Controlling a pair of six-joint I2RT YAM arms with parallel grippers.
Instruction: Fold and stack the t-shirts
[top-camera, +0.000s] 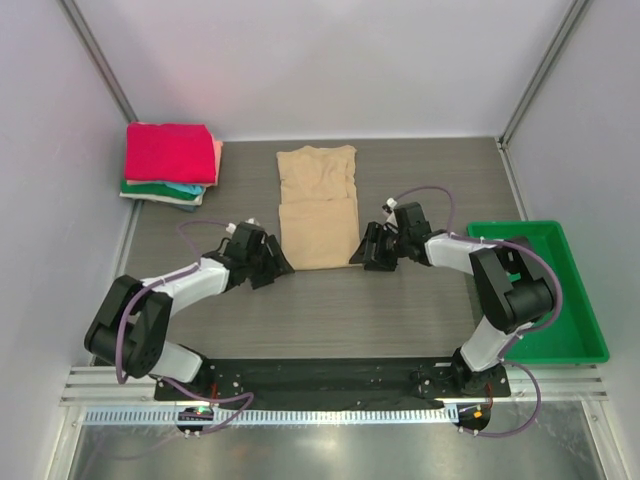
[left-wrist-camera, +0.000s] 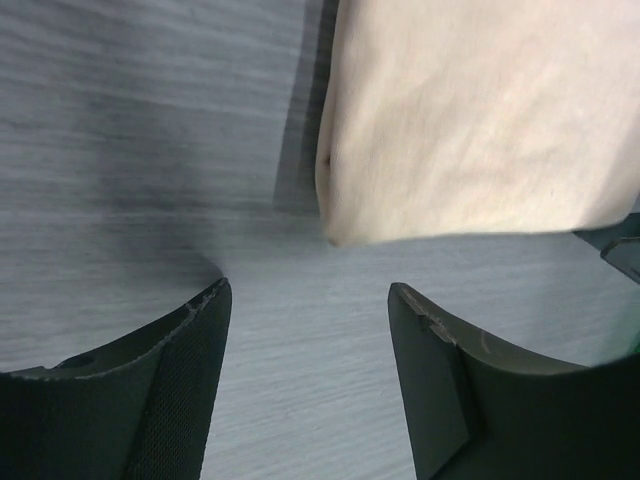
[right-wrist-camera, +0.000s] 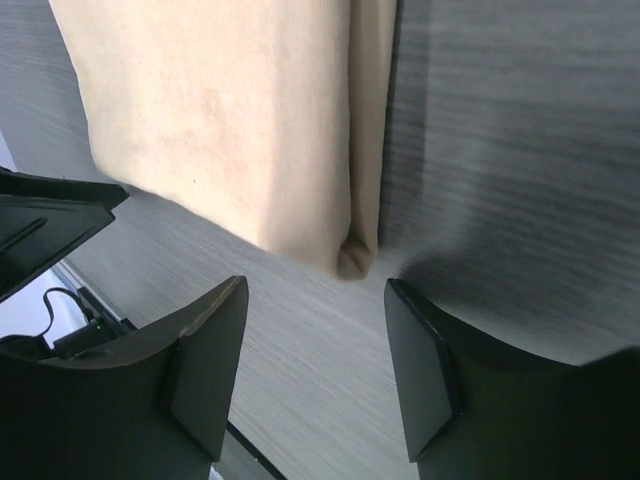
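Table: the grey wood-grain table (top-camera: 330, 310) carries everything here.
Tray: a green tray (top-camera: 580, 335) sits well off to the right of the tan shirt, nearer my bases than the shirt is.
Tan shirt: the tan shirt (top-camera: 318, 205) lies flat in the middle of the table, folded into a long narrow strip, with an edge running across its middle.
Stack: a stack of folded shirts (top-camera: 170, 160) sits to the far left of the tan shirt, well apart from it. Pink-red is on top, with salmon, teal and green edges showing below.
Left claw: my left claw (top-camera: 280, 265) is low, just beside the tan shirt's near left corner. It is released, with only bare table between its fingers (left-wrist-camera: 180, 370).
Right claw: my right claw (top-camera: 362, 258) is just beside the tan shirt's near right corner, also released and grasping nothing. The shirt's doubled edge lies just ahead of the gap.
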